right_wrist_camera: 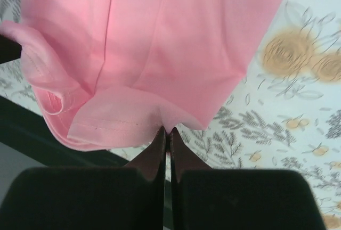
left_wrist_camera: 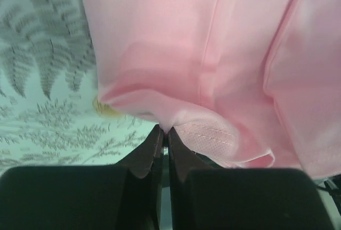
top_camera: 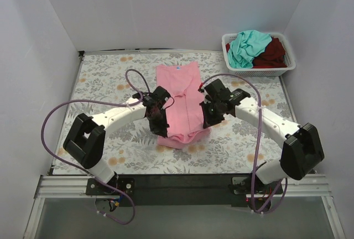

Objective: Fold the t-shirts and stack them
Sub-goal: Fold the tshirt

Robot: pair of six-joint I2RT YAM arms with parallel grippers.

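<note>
1. The left fingers (left_wrist_camera: 143, 158) are pressed together and pinch the near-left corner of the pink t-shirt (left_wrist_camera: 213, 43) at its stitched hem.
2. The right fingers (right_wrist_camera: 186, 155) are likewise pressed together and pinch the near-right corner of the same hem.
3. The pink t-shirt lies as 1 long narrow strip at the centre of the bench (top_camera: 105, 84), with its sides folded inward and its neck end far from the arms. Its near end is bunched between the 2 sets of fingers.
4. The bench has a floral-patterned surface.
5. A white slatted basket (top_camera: 260, 73) stands at the far right corner, well apart from the pink t-shirt.
6. The basket holds 2 crumpled garments: the teal t-shirt (top_camera: 246, 48) on the left and the dark red t-shirt (top_camera: 275, 53) on the right.
</note>
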